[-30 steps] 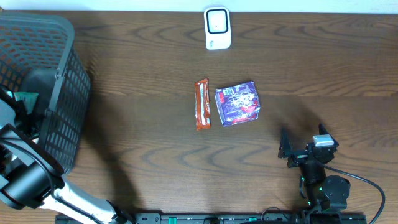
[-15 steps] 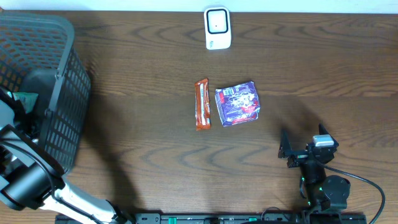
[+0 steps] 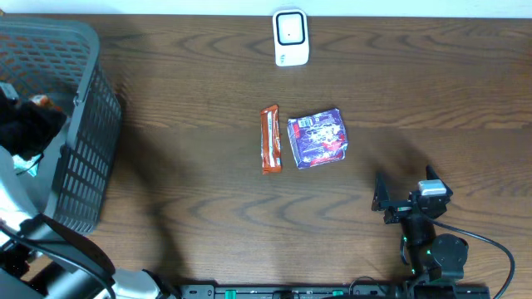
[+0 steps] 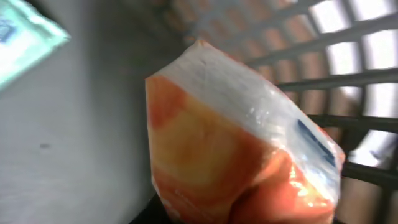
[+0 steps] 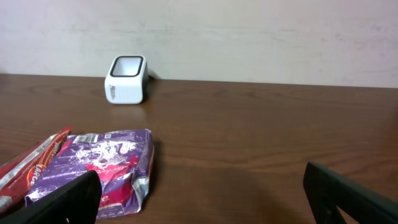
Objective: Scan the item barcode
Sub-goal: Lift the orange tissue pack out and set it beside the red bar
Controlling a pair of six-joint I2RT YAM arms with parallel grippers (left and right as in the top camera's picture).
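Dark brown wood of the table (image 3: 208,208) fills the scene. At its near edge, well in front of the white box-shaped barcode scanner (image 3: 291,37) and to the right of it, the right gripper (image 5: 200,185) hangs low over the bare wood. Its two black fingers (image 5: 62,199) are spread wide, with nothing between them.

Further in, about halfway to the scanner and almost straight in front of it, two items lie flat on the wood. One is a long orange snack bar in a shiny wrapper (image 3: 271,139). The other is a square purple foil packet (image 3: 317,139), just beside the bar on the right, close but not touching.

Far to the left of the scanner, at the left edge of the table, stands a grey plastic basket with lattice walls (image 3: 79,166). The left gripper (image 3: 35,112) is inside this basket. It pinches an orange-and-white plastic packet (image 4: 224,149), which fills the left wrist view and is held tilted above the grey floor of the basket. The fingers themselves are hidden behind the packet in that view. A pale green packet (image 4: 25,37) lies on the basket floor behind it.

The scanner stands at the far edge of the table with its window up, well apart from the held packet.
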